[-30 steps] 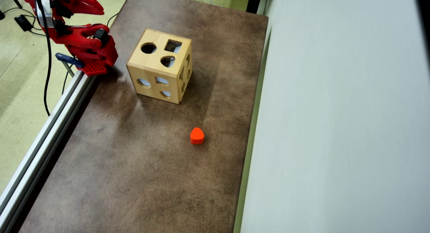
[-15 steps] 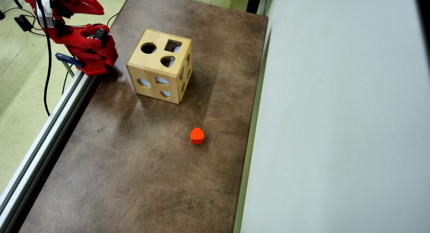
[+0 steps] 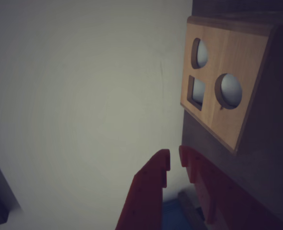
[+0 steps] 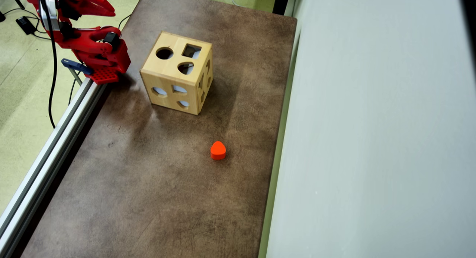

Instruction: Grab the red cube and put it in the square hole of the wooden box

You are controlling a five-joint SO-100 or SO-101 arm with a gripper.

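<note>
**Red cube out of sight; arm folded at the worktop's far left corner**

Red cube: neither view shows it. It may or may not be inside the box; the pictures cannot settle that.

Going left to right in the overhead view, the red arm (image 4: 89,46) sits folded at the upper left, its base clamped to the metal rail (image 4: 48,154) that runs along the worktop's (image 4: 148,183) left edge. The upper links are drawn back over the base, and the gripper (image 4: 108,7) points right, above the floor and clear of the brown surface. A black cable (image 4: 52,76) hangs down from the arm beside the rail.

Just right of the base stands the wooden box (image 4: 174,87), upright, turned slightly. Its top face carries a round cut-out at left, the square hole (image 4: 191,51) at right, and a rounded heart-like cut-out below them. Further right and nearer the camera, well apart from the box, an orange-red heart-shaped block (image 4: 218,150) lies alone on the worktop. A pale wall (image 4: 372,139) borders the right side.

In the wrist view the jaws are nearly together, only a narrow gap between the tips, with nothing between them; the gripper (image 3: 175,162) aims toward the pale wall, the box (image 3: 227,115) to its right.
</note>
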